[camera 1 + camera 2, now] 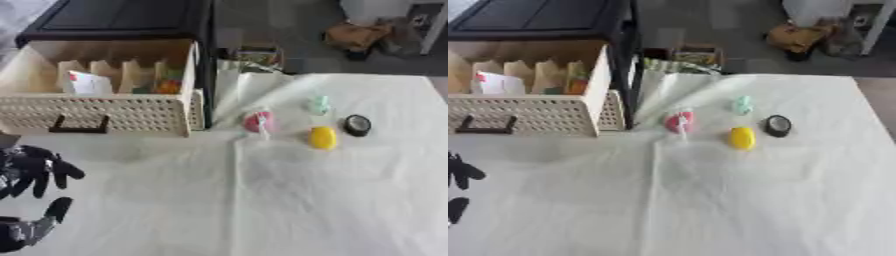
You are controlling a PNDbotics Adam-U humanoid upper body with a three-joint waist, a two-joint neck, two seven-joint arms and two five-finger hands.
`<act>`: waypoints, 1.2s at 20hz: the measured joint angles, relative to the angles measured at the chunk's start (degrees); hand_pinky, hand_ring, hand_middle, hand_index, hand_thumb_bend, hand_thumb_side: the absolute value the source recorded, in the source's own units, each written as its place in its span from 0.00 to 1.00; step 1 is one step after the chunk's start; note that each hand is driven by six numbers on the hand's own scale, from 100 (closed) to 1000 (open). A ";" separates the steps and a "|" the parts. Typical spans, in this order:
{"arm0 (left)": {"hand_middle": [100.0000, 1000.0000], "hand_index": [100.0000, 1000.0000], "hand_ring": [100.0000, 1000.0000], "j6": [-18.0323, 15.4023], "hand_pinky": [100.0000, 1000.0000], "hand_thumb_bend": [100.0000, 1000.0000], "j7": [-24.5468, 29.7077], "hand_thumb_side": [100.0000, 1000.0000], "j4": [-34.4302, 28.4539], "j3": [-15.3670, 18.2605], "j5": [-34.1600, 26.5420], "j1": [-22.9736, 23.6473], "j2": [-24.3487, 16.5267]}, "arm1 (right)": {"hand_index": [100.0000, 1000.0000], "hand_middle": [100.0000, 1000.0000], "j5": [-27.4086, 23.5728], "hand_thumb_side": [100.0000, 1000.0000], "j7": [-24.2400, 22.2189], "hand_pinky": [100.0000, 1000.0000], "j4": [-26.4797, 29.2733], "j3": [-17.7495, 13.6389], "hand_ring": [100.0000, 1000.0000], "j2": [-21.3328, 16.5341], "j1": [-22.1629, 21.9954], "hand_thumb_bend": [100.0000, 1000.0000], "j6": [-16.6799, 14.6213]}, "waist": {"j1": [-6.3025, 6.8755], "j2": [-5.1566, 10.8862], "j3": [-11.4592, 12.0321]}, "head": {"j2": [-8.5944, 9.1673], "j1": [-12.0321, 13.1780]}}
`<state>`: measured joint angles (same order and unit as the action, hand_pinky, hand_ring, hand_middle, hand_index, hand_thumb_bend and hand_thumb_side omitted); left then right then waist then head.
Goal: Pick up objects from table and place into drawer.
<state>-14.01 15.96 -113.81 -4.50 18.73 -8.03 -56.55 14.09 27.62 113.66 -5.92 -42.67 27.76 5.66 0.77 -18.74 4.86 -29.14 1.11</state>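
A white-clothed table (289, 200) is shown with an open beige perforated plastic drawer (105, 115) at far left. Just right of it, four small objects lie ungrasped: pink round (259, 121), yellow oval (322, 137), black disc (357, 125), pale green (319, 104). The black left hand (35, 172), relaxed and empty at near left, is judged to be between picks; a reach rightward is called for.

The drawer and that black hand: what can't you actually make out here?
- Drawer: things behind the front wall are half hidden in both views; only white, orange and green bits show.
- Left hand: cut by the left edge, worse in the right eye view.
- Right hand: in neither view.
- Pink object: too blurred to identify.
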 measured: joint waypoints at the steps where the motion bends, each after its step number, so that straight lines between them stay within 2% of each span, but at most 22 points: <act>1: 0.47 0.78 0.38 0.65 0.17 0.01 1.69 0.34 0.00 -0.10 0.32 0.01 -0.56 | 0.73 0.42 -0.05 1.00 0.09 0.69 0.00 -0.06 0.64 0.03 -0.12 0.32 -0.12 | 0.09 0.00 -0.13 | 0.00 0.04; 4: 0.48 0.82 0.41 2.32 0.18 0.01 5.76 0.34 -0.01 -0.66 1.24 -0.12 -1.91 | 0.73 0.42 -0.41 1.00 0.24 0.69 0.00 -0.31 0.64 0.23 -0.66 0.30 -0.70 | 0.23 0.00 -0.34 | 0.00 0.23; 8: 0.48 0.82 0.41 3.76 0.18 0.01 9.01 0.34 -0.01 -1.38 1.93 -0.76 -2.64 | 0.73 0.42 -1.32 1.00 0.76 0.69 0.00 -0.59 0.64 0.99 -1.11 0.30 -1.52 | 0.33 0.00 -0.58 | 0.00 0.31; 10: 0.51 0.87 0.46 4.12 0.21 0.00 9.73 0.32 -0.01 -1.52 2.01 -0.97 -2.81 | 0.75 0.44 -1.71 1.00 0.96 0.69 0.00 -0.77 0.65 1.10 -1.19 0.25 -1.77 | 0.43 -0.01 -0.69 | 0.00 0.37; 17: 0.54 0.89 0.53 8.24 0.27 0.01 14.27 0.34 -0.05 -4.64 4.84 -3.80 -3.91 | 0.74 0.42 -2.86 1.00 2.04 0.68 0.00 -1.19 0.64 4.44 -4.83 0.29 -3.72 | 0.91 -0.39 -2.17 | 0.00 1.54; 24: 0.56 0.90 0.57 12.37 0.28 0.01 19.13 0.34 -0.06 -5.30 5.77 -6.43 -4.17 | 0.74 0.42 -3.15 1.00 1.87 0.68 0.00 -1.72 0.63 5.66 -6.13 0.30 -3.93 | 1.16 -0.46 -2.61 | 0.06 2.29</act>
<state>-1.64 35.09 -113.87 -9.80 24.50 -14.46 -60.72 10.94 29.49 113.66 -7.64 -37.01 21.63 1.74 1.93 -19.20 2.24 -29.08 3.40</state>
